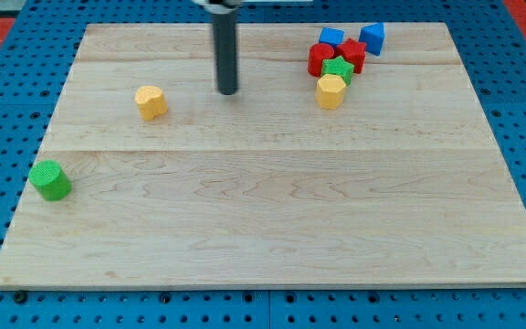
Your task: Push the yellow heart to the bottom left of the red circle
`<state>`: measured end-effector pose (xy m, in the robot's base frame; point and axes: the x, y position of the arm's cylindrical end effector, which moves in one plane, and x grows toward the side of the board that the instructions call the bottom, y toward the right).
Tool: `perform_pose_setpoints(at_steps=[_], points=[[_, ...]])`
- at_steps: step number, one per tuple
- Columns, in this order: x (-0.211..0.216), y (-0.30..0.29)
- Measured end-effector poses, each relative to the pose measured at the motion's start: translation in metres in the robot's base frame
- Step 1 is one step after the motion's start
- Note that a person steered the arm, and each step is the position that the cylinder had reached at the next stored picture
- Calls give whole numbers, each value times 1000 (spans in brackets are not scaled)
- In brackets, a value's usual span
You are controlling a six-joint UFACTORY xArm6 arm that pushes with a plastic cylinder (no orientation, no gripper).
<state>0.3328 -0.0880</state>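
Observation:
A yellow block [152, 101], the heart as far as its shape can be made out, lies alone on the wooden board [263, 210] at the upper left. My tip [227, 91] is moving fast just above the board to its right, a clear gap apart. A red rounded block [319, 59], seemingly the red circle, sits in a cluster at the upper right. It touches a green star-like block [338, 68] and a second red block [352, 53].
A second yellow block [331, 91] lies just below the green star. Two blue blocks [332, 37] [373, 37] sit at the cluster's top. A green cylinder [50, 180] stands near the board's left edge. Blue pegboard surrounds the board.

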Motion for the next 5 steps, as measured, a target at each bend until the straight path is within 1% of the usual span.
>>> perform_pose_setpoints(at_steps=[1,2,3,4,5], points=[[-6,-103],[0,-168],[0,-205],[7,-217],[55,-200]])
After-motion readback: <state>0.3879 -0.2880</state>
